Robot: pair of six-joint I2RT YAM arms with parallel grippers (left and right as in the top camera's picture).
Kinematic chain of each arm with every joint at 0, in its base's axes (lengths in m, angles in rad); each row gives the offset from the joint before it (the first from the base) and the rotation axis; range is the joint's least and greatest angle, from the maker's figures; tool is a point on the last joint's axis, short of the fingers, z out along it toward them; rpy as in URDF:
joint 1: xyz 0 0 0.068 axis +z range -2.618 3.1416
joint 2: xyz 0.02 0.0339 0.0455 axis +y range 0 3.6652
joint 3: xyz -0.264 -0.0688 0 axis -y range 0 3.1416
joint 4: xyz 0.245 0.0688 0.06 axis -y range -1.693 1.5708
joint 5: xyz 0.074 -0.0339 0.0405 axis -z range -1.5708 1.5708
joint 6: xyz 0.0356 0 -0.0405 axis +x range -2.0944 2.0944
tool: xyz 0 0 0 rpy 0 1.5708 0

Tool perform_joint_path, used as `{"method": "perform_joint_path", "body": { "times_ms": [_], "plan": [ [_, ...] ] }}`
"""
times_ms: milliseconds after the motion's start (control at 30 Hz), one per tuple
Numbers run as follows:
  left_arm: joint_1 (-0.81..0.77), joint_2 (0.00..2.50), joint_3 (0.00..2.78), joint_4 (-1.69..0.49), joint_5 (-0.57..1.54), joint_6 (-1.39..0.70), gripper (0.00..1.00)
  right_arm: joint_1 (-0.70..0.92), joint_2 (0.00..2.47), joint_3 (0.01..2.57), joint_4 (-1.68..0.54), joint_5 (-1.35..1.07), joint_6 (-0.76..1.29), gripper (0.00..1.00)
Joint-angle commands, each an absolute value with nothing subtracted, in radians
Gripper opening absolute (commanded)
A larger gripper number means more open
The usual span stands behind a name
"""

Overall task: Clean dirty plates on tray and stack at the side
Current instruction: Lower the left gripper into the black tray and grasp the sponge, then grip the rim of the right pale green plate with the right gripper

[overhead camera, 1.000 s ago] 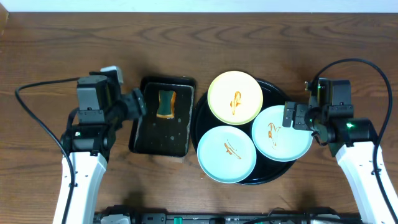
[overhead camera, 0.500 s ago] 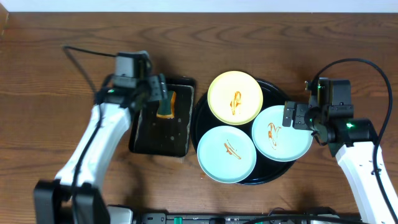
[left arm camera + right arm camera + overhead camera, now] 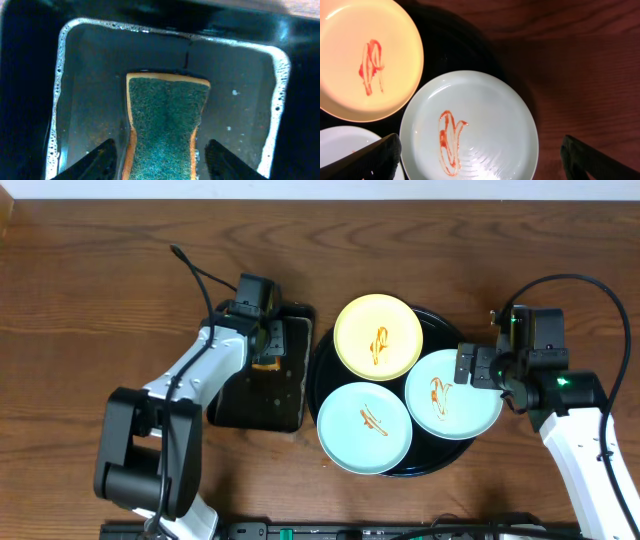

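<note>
Three plates lie on the round black tray (image 3: 432,325), each with an orange-brown squiggle: a pale yellow plate (image 3: 378,337) at the back, a mint-blue plate (image 3: 365,427) at the front, and a second mint-blue plate (image 3: 452,394) on the right. My right gripper (image 3: 470,367) hovers open above the edge of that right plate (image 3: 470,130). My left gripper (image 3: 160,155) is down in the pan, open. Its fingers straddle the green sponge (image 3: 165,125) with a small gap on each side.
The rectangular black pan (image 3: 255,395) sits left of the tray and holds soapy water with foam along its walls (image 3: 57,100). Bare wooden table (image 3: 80,280) surrounds both. A cable trails behind the left arm.
My left arm has swung from the table left of the pan to over the sponge, and its jaws have narrowed towards it. The right arm and the plates have not moved.
</note>
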State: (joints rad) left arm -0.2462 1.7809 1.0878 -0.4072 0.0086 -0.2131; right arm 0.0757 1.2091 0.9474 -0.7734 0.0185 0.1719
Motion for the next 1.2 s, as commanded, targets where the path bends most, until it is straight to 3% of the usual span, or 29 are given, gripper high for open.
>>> {"method": "perform_joint_path", "body": {
  "times_ms": [0,967,1167],
  "plan": [
    [-0.249,1.798,1.103,-0.405,-0.014,-0.216,0.57,0.069,1.209,0.967,-0.775,0.018,0.164,0.99],
    [-0.249,1.831,1.051,-0.361,-0.011,-0.243,0.55,0.069,1.208,0.967,-0.779,0.018,0.164,0.99],
    [-0.253,1.848,1.051,-0.368,-0.008,-0.253,0.45,0.069,1.208,0.967,-0.78,0.018,0.164,0.99]
  ]
}}
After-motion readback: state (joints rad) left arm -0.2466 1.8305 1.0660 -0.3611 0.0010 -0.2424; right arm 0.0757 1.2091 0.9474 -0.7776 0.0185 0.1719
